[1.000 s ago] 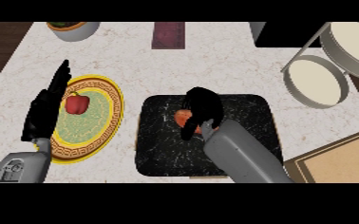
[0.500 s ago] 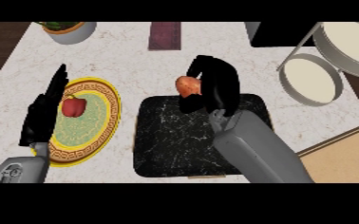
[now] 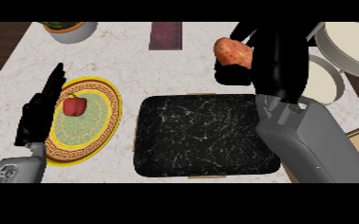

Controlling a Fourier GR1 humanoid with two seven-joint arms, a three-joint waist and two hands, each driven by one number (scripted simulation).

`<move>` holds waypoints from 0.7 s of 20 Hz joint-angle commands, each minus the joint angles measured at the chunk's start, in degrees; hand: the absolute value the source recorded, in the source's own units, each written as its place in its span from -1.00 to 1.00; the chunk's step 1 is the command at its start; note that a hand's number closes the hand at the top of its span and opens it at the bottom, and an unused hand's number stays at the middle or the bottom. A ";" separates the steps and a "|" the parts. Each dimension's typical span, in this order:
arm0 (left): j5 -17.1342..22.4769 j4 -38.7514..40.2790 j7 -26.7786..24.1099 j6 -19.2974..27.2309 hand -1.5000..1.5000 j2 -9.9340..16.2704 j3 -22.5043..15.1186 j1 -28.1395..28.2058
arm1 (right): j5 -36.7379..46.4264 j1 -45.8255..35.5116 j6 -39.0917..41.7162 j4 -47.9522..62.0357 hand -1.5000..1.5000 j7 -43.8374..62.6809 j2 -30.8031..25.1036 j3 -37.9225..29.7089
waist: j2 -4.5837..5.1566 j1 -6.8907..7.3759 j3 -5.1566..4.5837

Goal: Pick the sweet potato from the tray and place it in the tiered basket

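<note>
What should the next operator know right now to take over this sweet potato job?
Right hand: shut on the sweet potato, held above the counter beyond the tray.
Left hand: open, resting at the left edge beside the plate with the red pepper.
Done: potato lifted off the tray.
Left: carry it right to the tiered basket and set it in.
</note>
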 commanded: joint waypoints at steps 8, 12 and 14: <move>-0.44 4.33 -3.00 -1.79 0.00 -0.29 1.59 -1.74 | -11.12 -3.22 12.26 -0.47 1.00 -6.73 -6.47 -17.21 | 0.41 0.58 0.02; -0.09 1.92 -1.31 -2.17 0.00 -0.66 1.79 -1.30 | -10.72 -6.22 14.66 8.25 1.00 -14.91 -11.47 -19.32 | 0.47 1.01 0.02; -2.10 -1.05 0.42 -1.17 0.00 -1.07 -0.06 -0.88 | -4.32 -3.32 10.55 12.89 1.00 -17.15 -11.93 -15.85 | 0.54 1.36 0.04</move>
